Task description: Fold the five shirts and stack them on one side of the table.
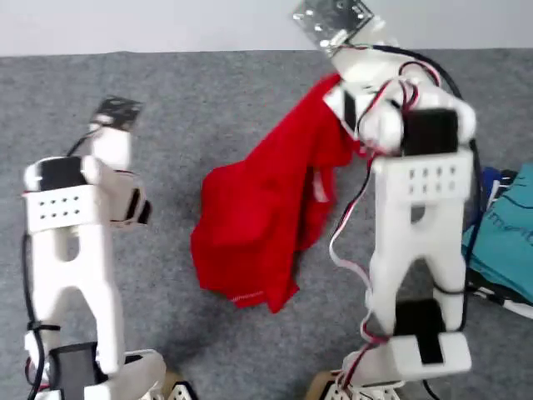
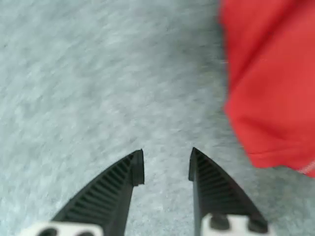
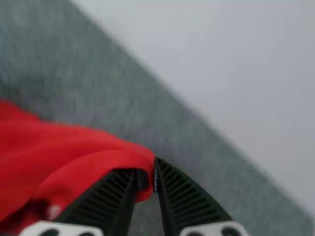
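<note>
Seen from above, a crumpled red cloth shirt [image 1: 258, 217] lies bunched near the middle of the grey, carpet-like tabletop [image 1: 166, 75]. One corner is drawn up toward 1 o'clock, against the white right arm [image 1: 416, 192]. The white left arm [image 1: 71, 217] stands at 9 o'clock, well apart from the shirt. At 3 o'clock, by the edge, sits a heap of teal cloth [image 1: 508, 225], with a scrap of dark blue cloth [image 1: 491, 179] just beside it.

From the left wrist, the left claw [image 2: 167, 164] hangs over bare tabletop. Its two black ribbed fingers are apart with nothing between them. The red shirt's hem lies near, off to one side and not touching.

From the right wrist, the right claw [image 3: 146, 178] is pinched tight on a fold of the red shirt, which drapes away from it. A pale wall [image 3: 221, 64] rises beyond the tabletop's far edge.
</note>
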Controlling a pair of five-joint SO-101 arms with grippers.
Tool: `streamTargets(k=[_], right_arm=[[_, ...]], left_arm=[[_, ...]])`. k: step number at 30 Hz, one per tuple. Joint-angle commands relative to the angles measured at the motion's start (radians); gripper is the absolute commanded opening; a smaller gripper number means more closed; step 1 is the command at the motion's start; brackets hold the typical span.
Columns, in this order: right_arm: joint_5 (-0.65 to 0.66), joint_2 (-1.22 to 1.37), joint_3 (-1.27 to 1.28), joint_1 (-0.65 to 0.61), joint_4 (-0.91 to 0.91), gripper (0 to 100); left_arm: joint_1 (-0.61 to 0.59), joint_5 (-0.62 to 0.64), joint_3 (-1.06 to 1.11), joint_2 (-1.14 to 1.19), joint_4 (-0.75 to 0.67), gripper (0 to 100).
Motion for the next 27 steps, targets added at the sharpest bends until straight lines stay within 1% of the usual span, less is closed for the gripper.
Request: streamTargets(k=[1,6,10,13,15,18,24,27], right_arm=[[0.014,0.077,0.052,0.101,-0.002,0.9],[0.009,0.205,0.058,0.176,0.008,0.9],[0.009,0.242,0.058,0.189,0.018,0.9],[0.009,0.242,0.058,0.185,0.045,0.9],[0.009,0.240,0.058,0.185,0.054,0.9],[0.009,0.240,0.058,0.188,0.059,0.9],[0.008,0.242,0.058,0.176,0.059,0.9],[0.008,0.242,0.060,0.168,0.059,0.9]], left_arm=[[0.166,0.011,-0.035,-0.038,0.008,15],[0.402,0.086,-0.013,-0.029,-0.009,15],[0.585,0.121,0.067,-0.028,-0.098,15],[0.680,0.123,0.162,-0.028,-0.184,16],[0.721,0.123,0.213,-0.028,-0.209,19],[0.750,0.124,0.246,0.011,-0.215,23],[0.795,0.126,0.211,0.218,-0.241,24],[0.821,0.161,0.153,0.305,-0.259,24]])
